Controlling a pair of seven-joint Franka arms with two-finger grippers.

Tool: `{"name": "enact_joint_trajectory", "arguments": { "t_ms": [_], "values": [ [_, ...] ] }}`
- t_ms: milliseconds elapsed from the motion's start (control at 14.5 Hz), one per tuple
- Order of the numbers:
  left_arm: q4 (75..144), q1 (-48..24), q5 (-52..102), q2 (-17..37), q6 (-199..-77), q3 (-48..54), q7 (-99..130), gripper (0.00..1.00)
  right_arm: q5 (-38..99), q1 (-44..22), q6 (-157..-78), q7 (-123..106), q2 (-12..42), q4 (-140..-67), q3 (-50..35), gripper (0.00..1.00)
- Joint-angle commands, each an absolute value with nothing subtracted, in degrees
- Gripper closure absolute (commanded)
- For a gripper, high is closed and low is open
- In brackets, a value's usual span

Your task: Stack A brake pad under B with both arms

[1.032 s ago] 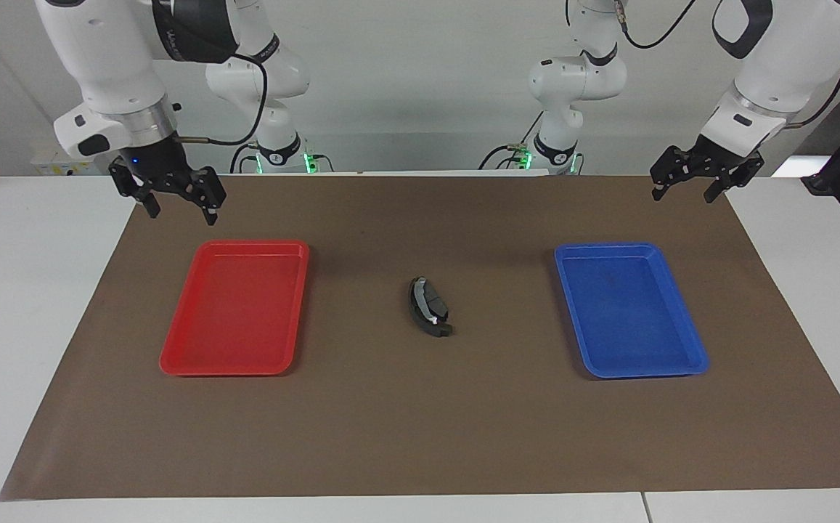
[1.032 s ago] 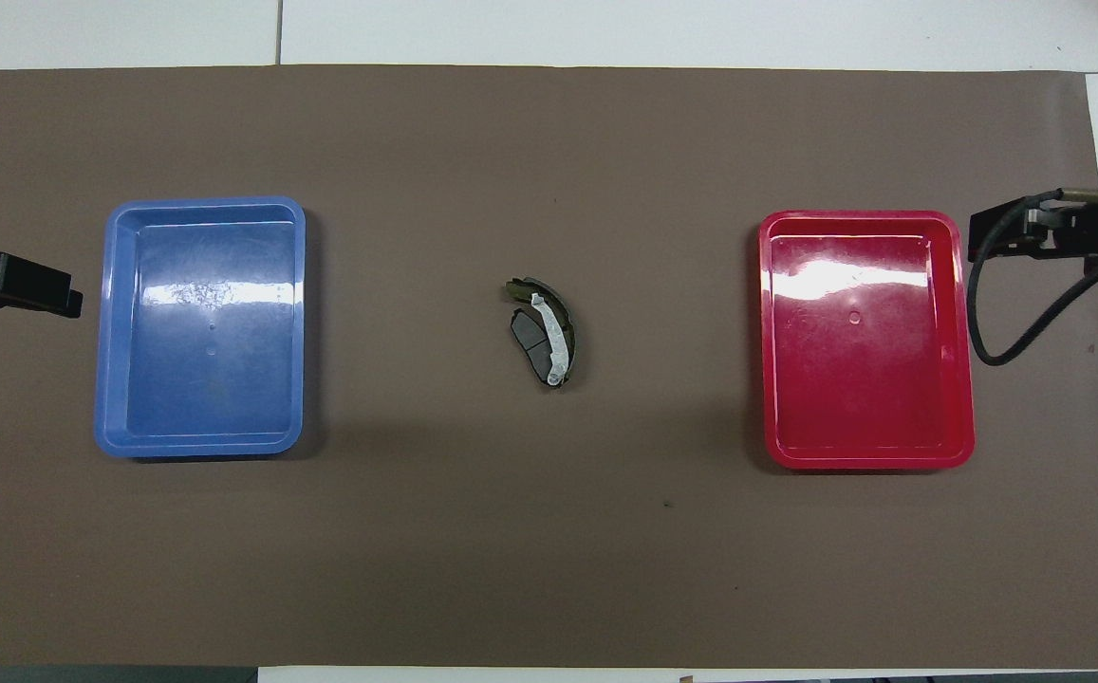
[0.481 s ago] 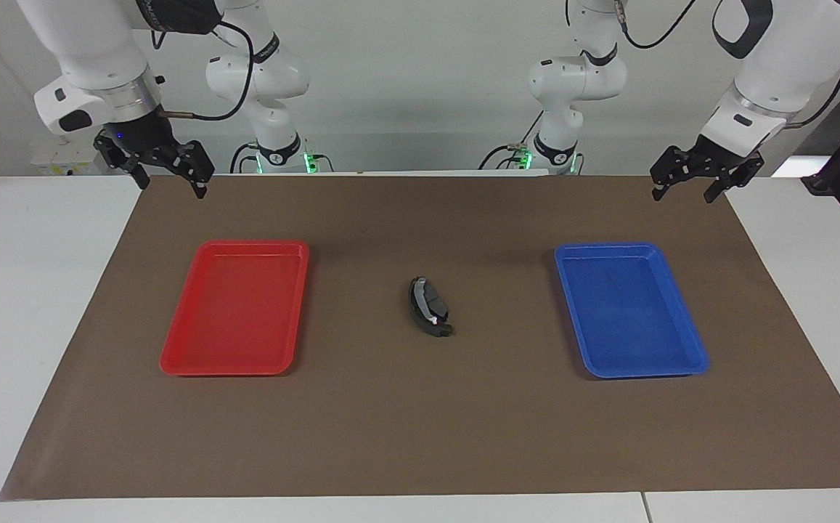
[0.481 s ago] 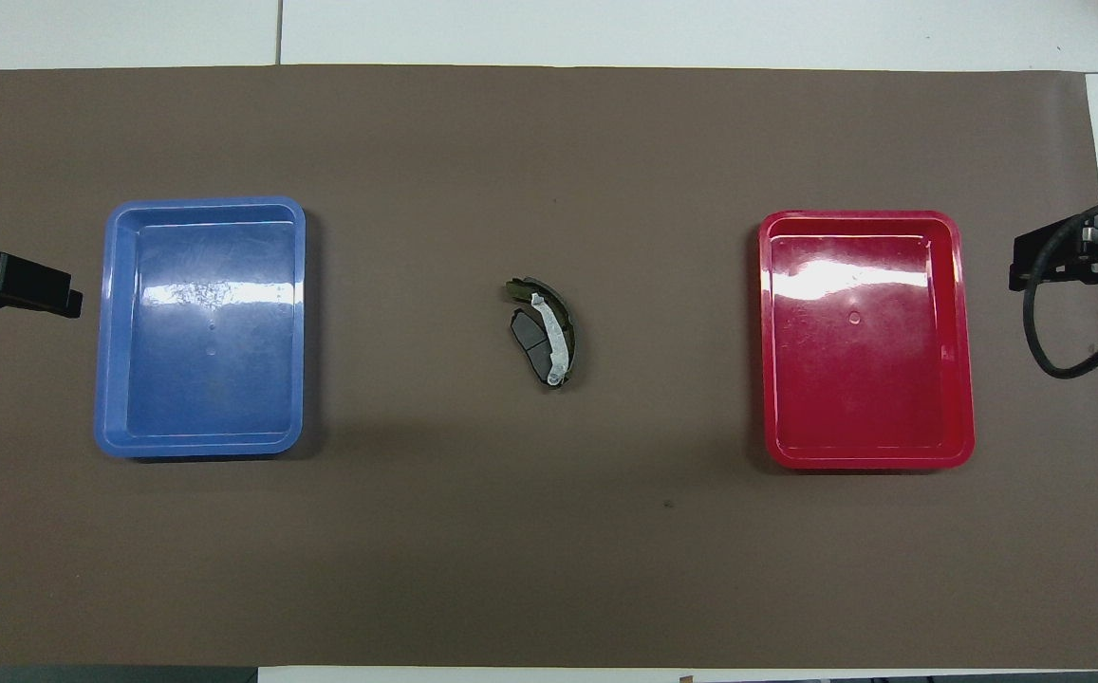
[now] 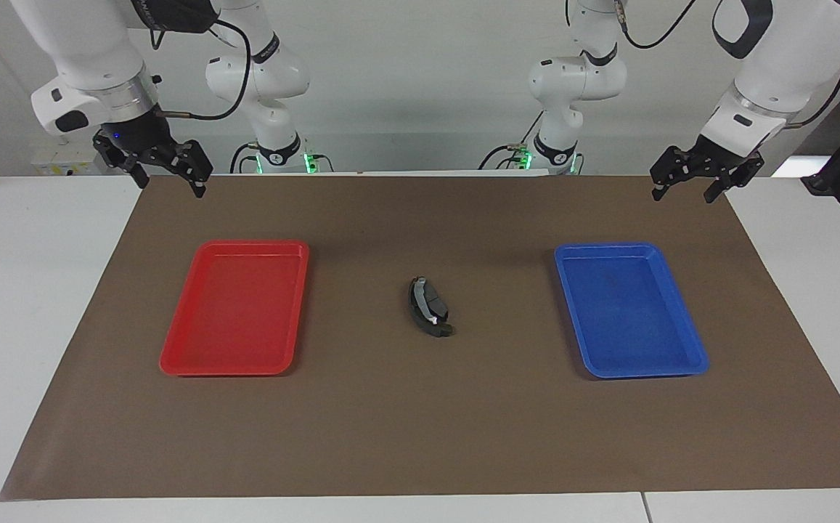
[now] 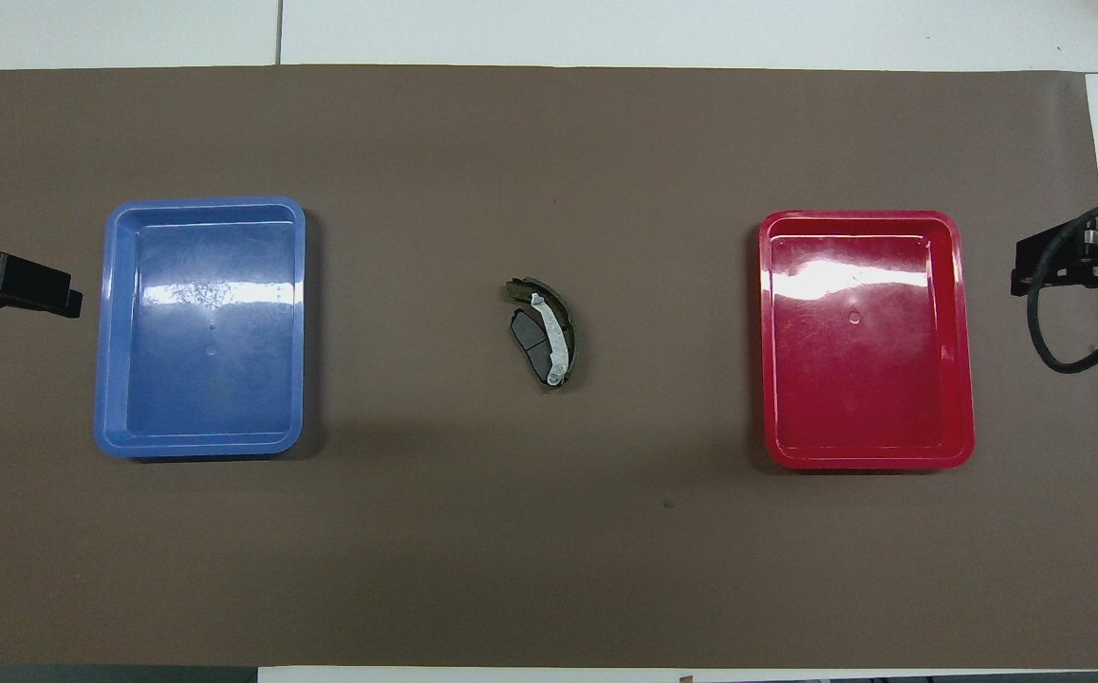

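**Pads together mid-mat, both arms at the short ends**

Seemingly the stacking itself is done. At the centre of the frame in both views, B (image 6: 561, 331), the long crescent-shaped pad with its pale strip, lies over one edge of the A brake pad (image 6: 527, 348). The stubby grey pad shows from under it on the side toward the left arm's end of the table. The two pads touch and overlap. I cannot tell whether B sits flat on A or leans on it.

The right gripper (image 5: 169, 183) hangs at the upper left of the facing frame, its fingers spread and holding nothing. The left gripper (image 5: 683, 192) hangs at the upper right, likewise spread and holding nothing. Both are over the short ends of the brown mat (image 5: 420, 436) and well apart from the pads.

If the stack needs squaring, I would have one gripper pin A flat from above. The other should pinch B across its narrow width near the middle of the curve, lift it straight up and set it down centred. A sideways nudge would likely slide both pads together or tip the crescent off.

The red tray (image 5: 233, 245) lies toward the right arm's end and the blue tray (image 5: 608, 247) toward the left arm's end. Both are empty, and the pads lie on the mat between them.
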State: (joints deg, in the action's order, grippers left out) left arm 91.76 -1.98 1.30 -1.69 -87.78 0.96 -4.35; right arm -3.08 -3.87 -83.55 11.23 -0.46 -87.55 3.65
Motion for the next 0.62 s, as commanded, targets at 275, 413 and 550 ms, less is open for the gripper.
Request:
{"name": "enact_joint_trajectory", "arguments": {
  "t_ms": [275, 413, 550],
  "values": [
    [92.9, -1.8, 0.6, -2.8, -87.8, 0.9, -3.8, 0.02, -1.0, -2.5, -84.0, 9.6, -1.8, -89.8, 3.8, 0.0],
    [92.9, -1.9, 0.6, -2.8, -87.8, 0.9, -3.8, 0.02, -1.1, -2.8, -83.6, 8.4, -1.2, -88.3, 3.8, 0.0],
    [92.9, -1.8, 0.6, -2.8, -87.9, 0.9, -3.8, 0.02, -1.0, -3.1, -81.9, 7.6, -0.2, -85.9, 3.8, 0.0]
  ]
}}
